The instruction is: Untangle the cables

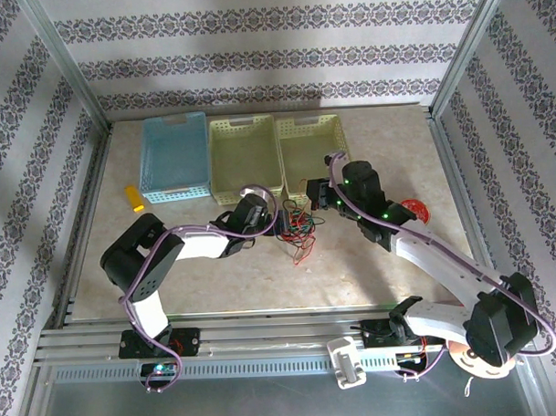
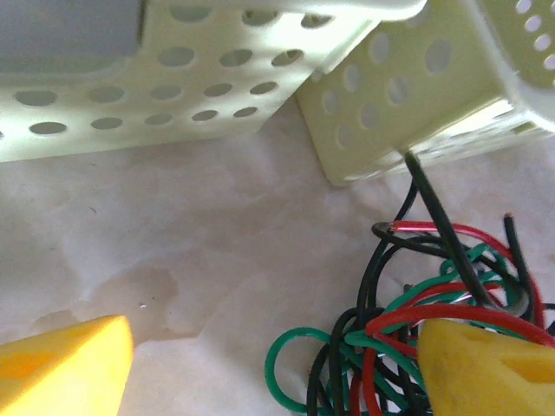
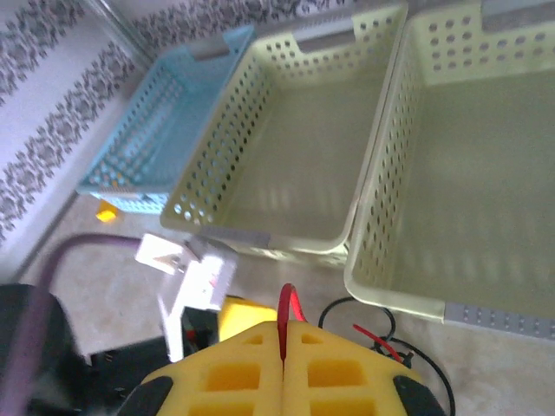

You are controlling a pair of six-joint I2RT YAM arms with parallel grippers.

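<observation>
Cables (image 2: 381,328) lay knotted: right gripper (image 3: 282,347) pinched a red cable (image 3: 284,305); left gripper (image 2: 277,364) gaped wide, likely needing to clamp another.

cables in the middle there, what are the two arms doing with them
A tangle of red, green and black cables lies on the table in front of the cream baskets, with both grippers at it. The right gripper is shut on a red cable. The left gripper is open right beside the tangle. Nothing is separated yet.
</observation>
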